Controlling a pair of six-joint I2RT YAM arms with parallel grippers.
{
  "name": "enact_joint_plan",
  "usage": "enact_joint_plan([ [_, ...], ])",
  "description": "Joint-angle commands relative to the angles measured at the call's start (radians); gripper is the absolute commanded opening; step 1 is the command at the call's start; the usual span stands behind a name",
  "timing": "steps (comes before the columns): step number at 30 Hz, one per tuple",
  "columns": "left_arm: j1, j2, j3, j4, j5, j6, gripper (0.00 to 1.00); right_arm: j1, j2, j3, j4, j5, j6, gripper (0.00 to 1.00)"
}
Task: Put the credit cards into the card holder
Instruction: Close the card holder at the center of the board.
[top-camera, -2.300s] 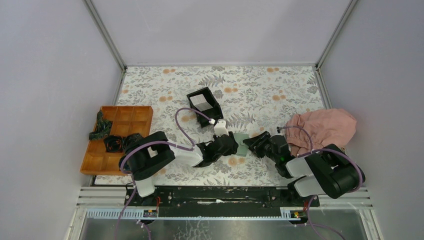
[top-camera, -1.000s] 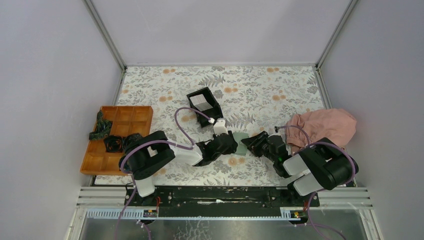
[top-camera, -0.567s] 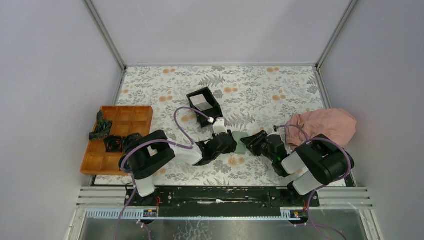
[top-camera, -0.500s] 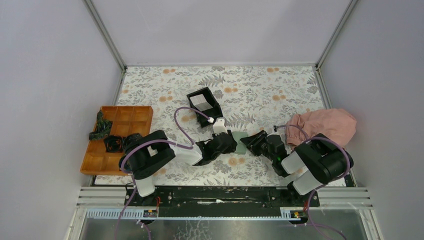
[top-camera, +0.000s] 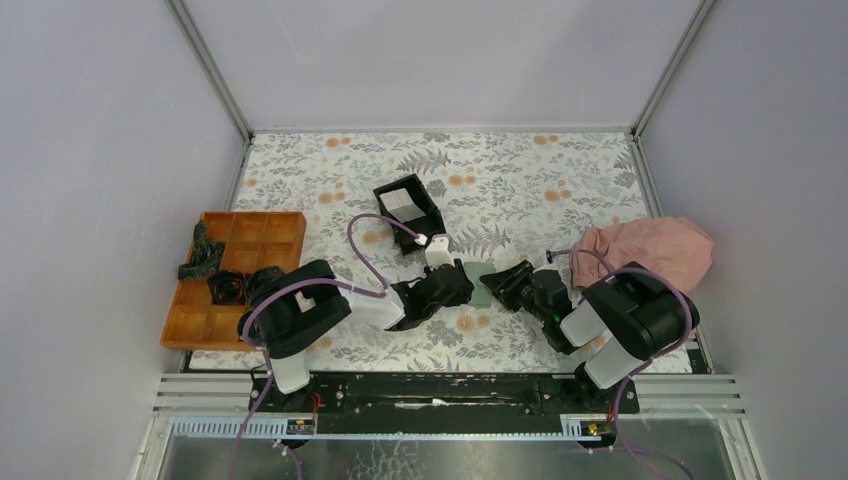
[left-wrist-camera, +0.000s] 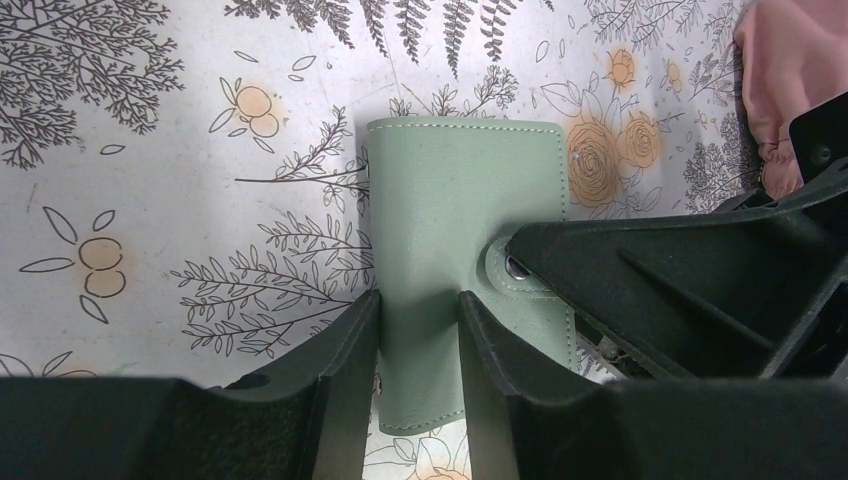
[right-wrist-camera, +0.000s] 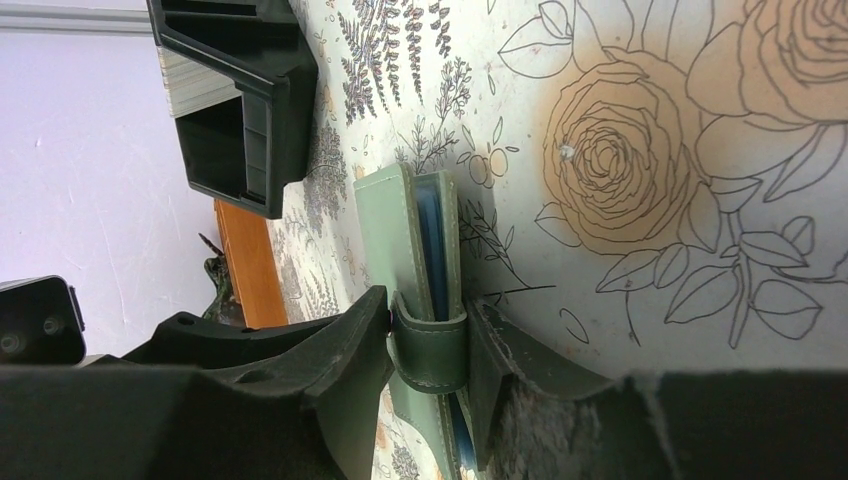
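The closed holder (left-wrist-camera: 465, 200) lies on the tabletop (left-wrist-camera: 150, 200). The right claw (right-wrist-camera: 428, 320) pinches its strap (left-wrist-camera: 505, 268); the half-open left claw (left-wrist-camera: 415, 300) straddles its 9 o'clock edge, grip unclear. Best to pin the holder down and peel the strap gently.

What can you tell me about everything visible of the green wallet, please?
The wallet is sage green, leather-like, with stitched edges and a strap ending in a metal snap. It is folded shut, a blue lining showing at its edge, on the flowered table cover. The left tool straddles its left edge; the right tool appears to pinch its strap.
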Motion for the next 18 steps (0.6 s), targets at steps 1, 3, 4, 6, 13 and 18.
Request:
enact_joint_plan([
  [1, -0.009, 0.075, -0.027, -0.139, 0.084, 0.025, 0.38, 0.038, 0.057, 0.008, -0.193, 0.034, -0.067, 0.40],
  [3, -0.009, 0.074, -0.028, -0.139, 0.084, 0.026, 0.38, 0.039, 0.075, 0.007, -0.192, 0.042, -0.074, 0.40],
  [4, -0.008, 0.073, -0.027, -0.139, 0.085, 0.026, 0.38, 0.040, 0.080, 0.006, -0.191, 0.046, -0.076, 0.39],
  [6, -0.008, 0.075, -0.026, -0.138, 0.089, 0.027, 0.37, 0.041, 0.091, 0.004, -0.182, 0.053, -0.081, 0.38],
  [13, -0.008, 0.077, -0.027, -0.132, 0.098, 0.026, 0.36, 0.053, 0.124, 0.006, -0.171, 0.086, -0.104, 0.33],
  [18, -0.007, 0.084, -0.016, -0.128, 0.112, 0.029, 0.35, 0.071, 0.119, 0.010, -0.182, 0.128, -0.128, 0.33],
])
